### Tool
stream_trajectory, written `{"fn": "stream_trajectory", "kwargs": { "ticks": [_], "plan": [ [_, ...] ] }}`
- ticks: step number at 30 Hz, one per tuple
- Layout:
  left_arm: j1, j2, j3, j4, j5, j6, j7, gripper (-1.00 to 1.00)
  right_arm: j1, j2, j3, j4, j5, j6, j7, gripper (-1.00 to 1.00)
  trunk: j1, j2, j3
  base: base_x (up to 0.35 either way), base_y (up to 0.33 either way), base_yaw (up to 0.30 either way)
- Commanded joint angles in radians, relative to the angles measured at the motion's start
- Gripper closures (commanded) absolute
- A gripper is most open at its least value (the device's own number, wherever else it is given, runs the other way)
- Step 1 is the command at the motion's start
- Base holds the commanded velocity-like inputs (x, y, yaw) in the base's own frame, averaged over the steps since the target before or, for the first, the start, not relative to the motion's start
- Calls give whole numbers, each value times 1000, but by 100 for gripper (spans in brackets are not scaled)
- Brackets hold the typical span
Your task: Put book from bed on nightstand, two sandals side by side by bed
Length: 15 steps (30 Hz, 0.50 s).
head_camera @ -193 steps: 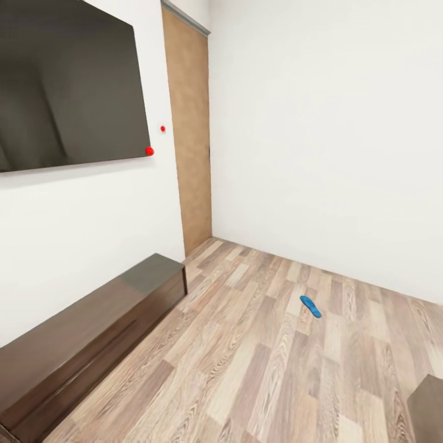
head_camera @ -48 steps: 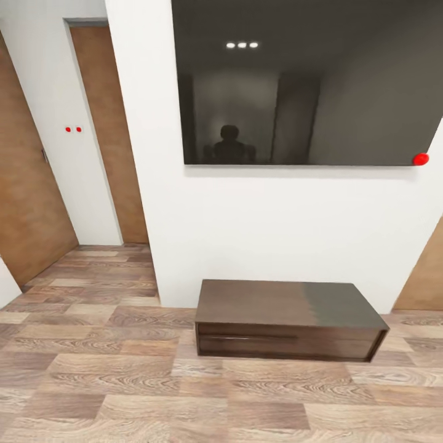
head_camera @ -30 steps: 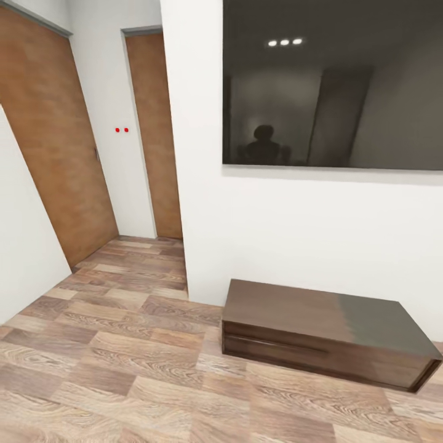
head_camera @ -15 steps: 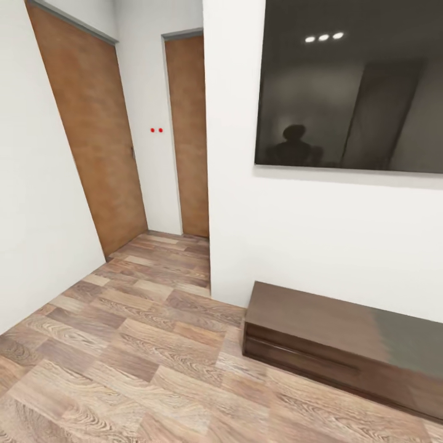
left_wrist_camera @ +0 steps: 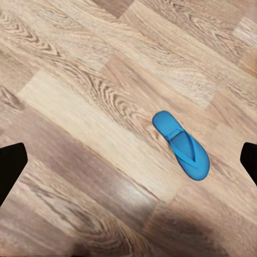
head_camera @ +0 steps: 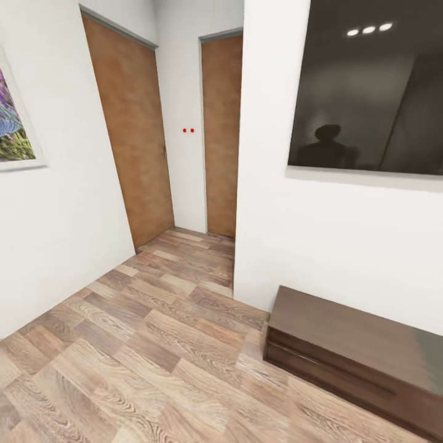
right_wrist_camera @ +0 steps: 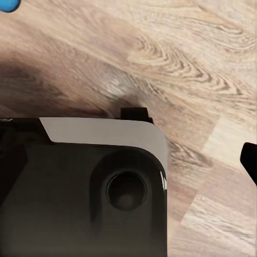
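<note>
Where the left wrist camera looks straight down, one bright blue sandal (left_wrist_camera: 181, 145) lies flat on the wood-plank floor (left_wrist_camera: 80, 107), strap side up, its long oval sole running diagonally across the boards. The left gripper (left_wrist_camera: 128, 163) hangs above the floor with its dark fingertips (left_wrist_camera: 10, 166) spread wide apart and nothing between them. In the head view, white walls (head_camera: 67, 246) frame a short passage with two brown doors (head_camera: 132, 135), a dark wall screen (head_camera: 375, 86) over a low dark brown cabinet (head_camera: 357, 351), and a framed picture (head_camera: 15, 123). In the right wrist view, the robot's dark base (right_wrist_camera: 80, 187) sits on the planks, with a blue scrap (right_wrist_camera: 8, 4) at one corner; whether the right gripper is spread or closed cannot be told.
</note>
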Motion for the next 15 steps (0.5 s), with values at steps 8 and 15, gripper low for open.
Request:
{"fn": "stream_trajectory", "kwargs": {
  "ticks": [8, 15],
  "plan": [
    [-1, 0, 0, 1, 5, -3, 0, -100, 0, 0, -1, 0, -1, -3, 1, -100, 0, 0, -1, 0, 0, 290],
    [-1, 0, 0, 1, 5, -3, 0, -100, 0, 0, -1, 0, -1, -3, 1, -100, 0, 0, -1, 0, 0, 290]
  ]
}}
